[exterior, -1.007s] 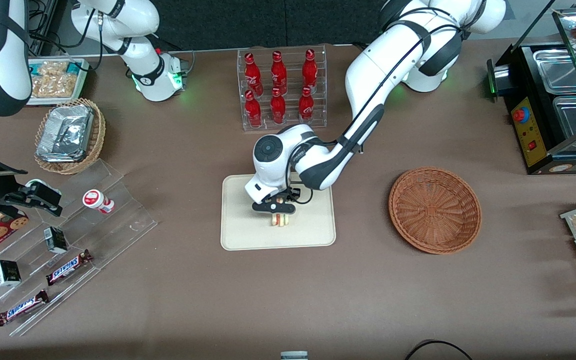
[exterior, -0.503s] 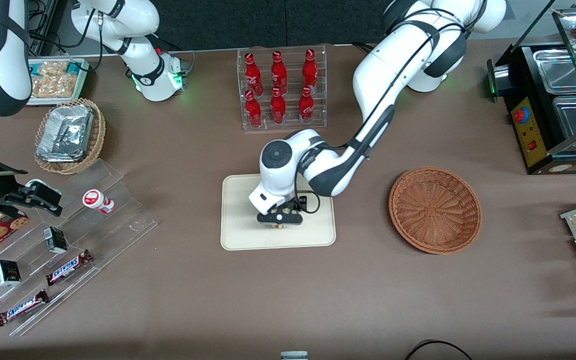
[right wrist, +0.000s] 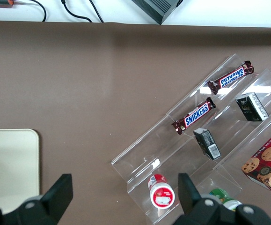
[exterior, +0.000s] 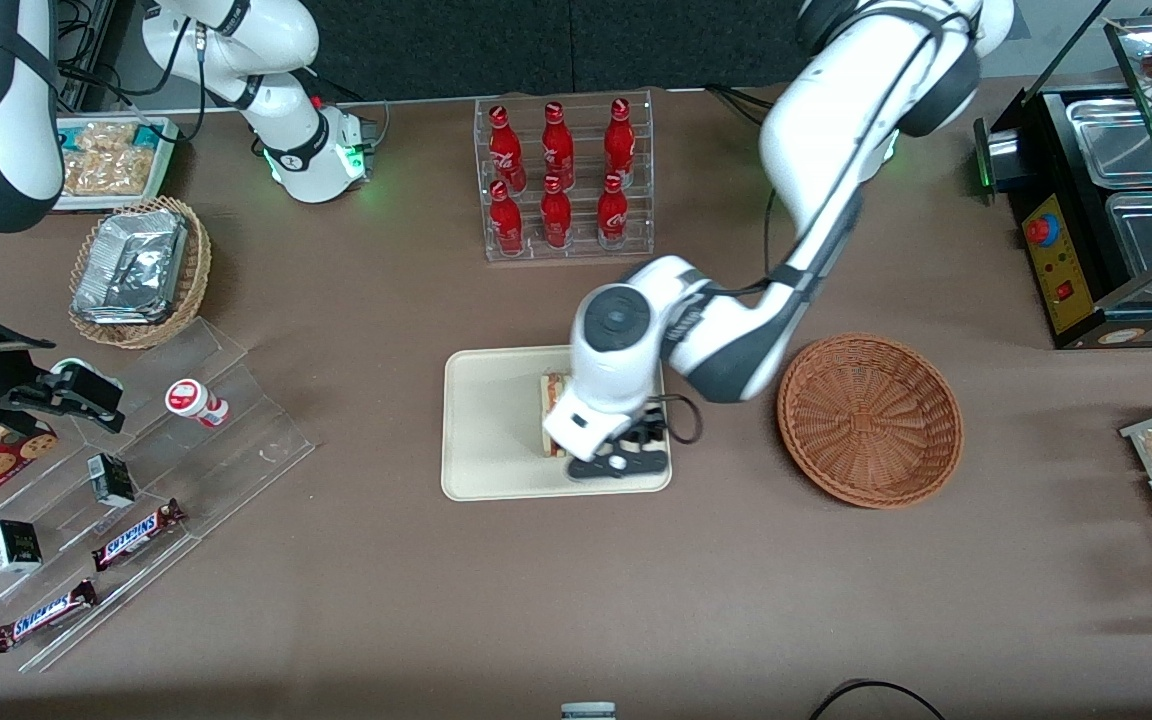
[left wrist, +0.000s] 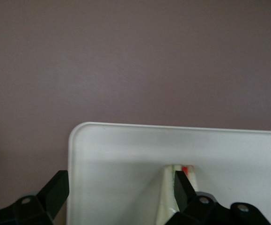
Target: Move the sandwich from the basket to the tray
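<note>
Moved off the sandwich (exterior: 551,410) toward the wicker basket (exterior: 870,420) since a second ago; gripper (exterior: 619,466) now above the tray (exterior: 496,440) edge nearest the basket, fingers (left wrist: 55,190) spread, holding nothing. Sandwich upright on smooth cream tray, beside the gripper, long axis running away from the front camera, layered cut edge (left wrist: 184,169) showing.

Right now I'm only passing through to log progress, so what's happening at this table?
The left arm has released a sandwich on the cream tray. The sandwich stands on the tray and the basket holds nothing. The gripper hangs open above the tray's edge nearer the front camera, beside the sandwich and not gripping it. In the wrist view one finger is right beside the wedge.
</note>
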{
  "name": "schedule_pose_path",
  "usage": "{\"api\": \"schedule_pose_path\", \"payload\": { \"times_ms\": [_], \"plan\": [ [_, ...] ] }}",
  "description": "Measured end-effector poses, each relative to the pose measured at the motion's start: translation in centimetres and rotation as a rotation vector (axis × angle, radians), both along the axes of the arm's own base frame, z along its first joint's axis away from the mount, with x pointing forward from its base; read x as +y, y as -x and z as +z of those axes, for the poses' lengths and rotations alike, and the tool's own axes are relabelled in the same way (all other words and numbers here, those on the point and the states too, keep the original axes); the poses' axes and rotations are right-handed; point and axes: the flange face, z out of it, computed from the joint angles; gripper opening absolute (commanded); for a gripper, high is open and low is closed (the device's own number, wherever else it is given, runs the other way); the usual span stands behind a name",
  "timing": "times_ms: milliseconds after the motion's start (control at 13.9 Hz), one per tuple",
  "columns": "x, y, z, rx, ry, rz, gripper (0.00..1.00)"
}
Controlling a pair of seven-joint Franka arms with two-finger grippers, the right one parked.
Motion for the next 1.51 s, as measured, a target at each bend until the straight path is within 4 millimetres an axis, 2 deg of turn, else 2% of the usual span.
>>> {"api": "schedule_pose_path", "payload": {
  "times_ms": [144, 359, 503, 647, 791, 1078, 1222, 1366, 1510],
  "plan": [
    [4.4, -1.3, 0.8, 0.029, 0.005, 0.028, 0.99],
    [10.5, -1.6, 1.1, 0.042, -0.026, 0.070, 0.99],
    [14.7, -1.0, 0.5, 0.009, -0.024, 0.053, 0.99],
    [19.0, 0.4, 0.1, -0.006, -0.042, 0.014, 0.99],
    [22.9, 1.7, 1.0, -0.004, -0.070, -0.034, 0.99],
    [32.4, 2.9, 5.0, 0.036, -0.077, -0.080, 0.99],
    [36.1, 3.5, 7.3, 0.066, -0.097, -0.076, 0.99],
    [37.7, 4.7, 10.2, 0.097, -0.097, -0.063, 1.00],
    [38.5, 5.8, 14.4, 0.132, -0.082, -0.029, 1.00]
  ]
}}
